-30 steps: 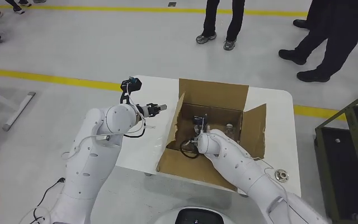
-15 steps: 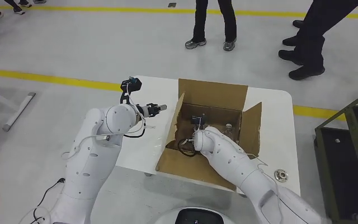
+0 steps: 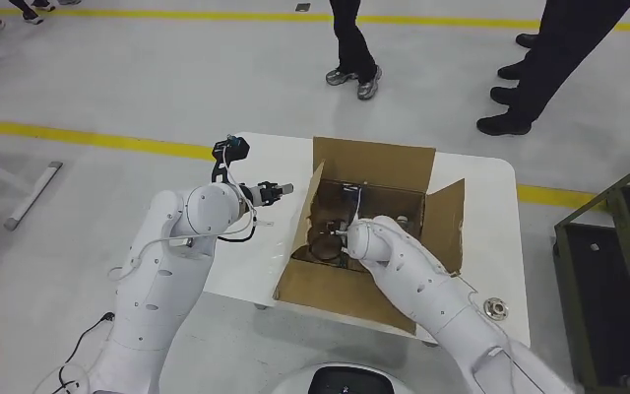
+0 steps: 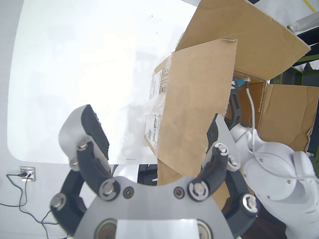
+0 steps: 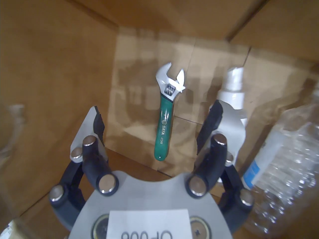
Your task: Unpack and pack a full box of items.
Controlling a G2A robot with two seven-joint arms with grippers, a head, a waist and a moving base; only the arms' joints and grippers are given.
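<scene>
The right claw (image 5: 156,119) hangs inside the cardboard box (image 5: 62,50), its two fingers (image 5: 98,123) spread wide and holding nothing. Their black ribbed pads sit on flat metal plates. Below the gap between them, an adjustable wrench (image 5: 163,130) lies on the box's taped brown floor. It has a glossy green handle and a bright steel head with the jaws apart. Just beside the wrench is a white spray bottle (image 5: 234,88) with a narrow nozzle cap. Next to that lies a clear, crinkled plastic bottle (image 5: 281,150) with a blue-and-white label.

The left claw (image 4: 152,123) is also wide open and empty. It hovers over the left half of the smooth white desk (image 4: 74,50), just beside the box's upright left flap. White printed labels under shiny tape are stuck on the box's outer wall.

From above, the box (image 3: 374,163) stands in the middle of the desk, all four flaps open, reaching toward the near edge. A small round metal disc (image 3: 495,308) lies by the desk's near right corner.
</scene>
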